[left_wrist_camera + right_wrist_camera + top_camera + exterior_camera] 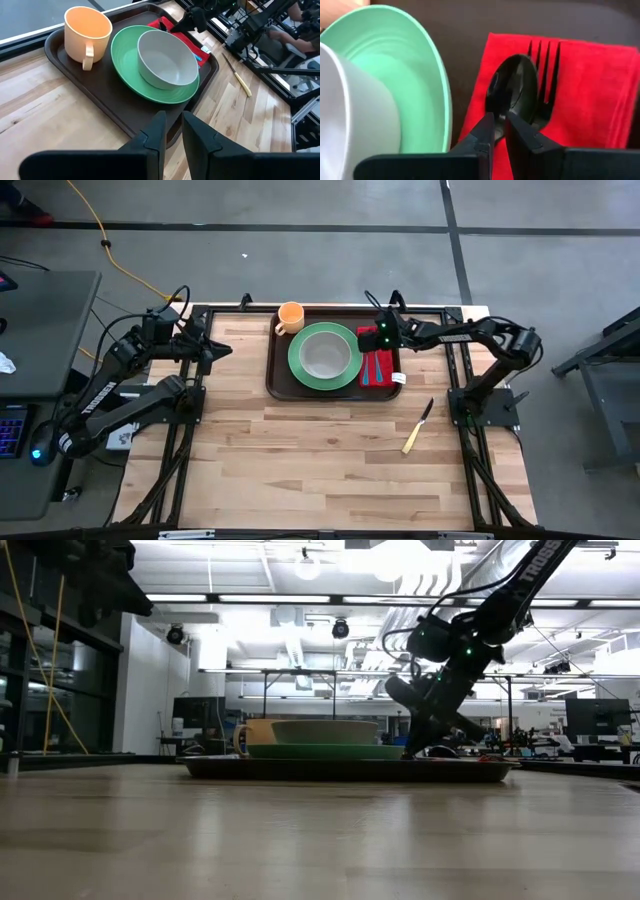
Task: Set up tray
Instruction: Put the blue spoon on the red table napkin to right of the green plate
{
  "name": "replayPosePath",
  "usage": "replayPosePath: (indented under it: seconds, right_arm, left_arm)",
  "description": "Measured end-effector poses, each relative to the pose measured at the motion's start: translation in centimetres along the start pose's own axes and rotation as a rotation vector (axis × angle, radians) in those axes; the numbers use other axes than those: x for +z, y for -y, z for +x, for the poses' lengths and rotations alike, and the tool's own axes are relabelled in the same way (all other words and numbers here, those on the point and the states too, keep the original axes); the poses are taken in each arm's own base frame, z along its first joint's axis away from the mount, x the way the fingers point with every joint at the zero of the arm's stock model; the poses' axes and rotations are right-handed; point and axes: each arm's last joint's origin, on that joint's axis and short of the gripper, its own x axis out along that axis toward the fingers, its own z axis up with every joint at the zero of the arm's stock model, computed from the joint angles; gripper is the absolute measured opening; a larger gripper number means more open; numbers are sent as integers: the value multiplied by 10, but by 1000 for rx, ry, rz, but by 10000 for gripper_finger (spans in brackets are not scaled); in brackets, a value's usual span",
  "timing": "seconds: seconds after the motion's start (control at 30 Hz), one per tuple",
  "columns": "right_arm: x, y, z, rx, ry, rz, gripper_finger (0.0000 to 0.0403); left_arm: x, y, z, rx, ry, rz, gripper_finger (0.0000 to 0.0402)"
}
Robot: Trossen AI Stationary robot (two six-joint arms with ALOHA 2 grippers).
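Observation:
The dark brown tray (pixel 280 383) lies at the table's far middle. It carries an orange mug (pixel 290 316), a green plate (pixel 300 370) with a grey bowl (pixel 325 353) on it, and a red napkin (pixel 380 370). A black spoon (pixel 512 85) and a black fork (pixel 546 75) lie side by side on the napkin (pixel 590 90). My right gripper (pixel 500 127) stands over the napkin, shut on the spoon. My left gripper (pixel 173 130) waits part open near the tray's left side, above the table's far left. My right gripper pinches the spoon's handle (pixel 501 116) just behind its bowl, between its two fingers. It comes from above, slanting down from the table's far right side, its fingers set across the handle. The spoon's bowl lies on the red napkin beside the fork.
A knife with a yellow handle (pixel 418 426) lies on the bare wood right of and nearer than the tray. The table's near half is open wood. Dark frame rails run along the table's left and right edges.

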Motion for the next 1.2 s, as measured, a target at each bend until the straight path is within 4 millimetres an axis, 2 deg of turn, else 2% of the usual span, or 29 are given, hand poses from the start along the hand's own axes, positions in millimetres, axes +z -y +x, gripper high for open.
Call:
replayPosePath:
  seconds: [0.67, 1.2]
  right_arm:
    - [7, 11, -4, 0, -37, 2, 23]
    - [15, 18, -10, -51, 8, -13, 23]
  left_arm:
    - [0, 0, 0, -1, -1, -12, 92]
    - [0, 0, 0, -4, -2, -12, 92]
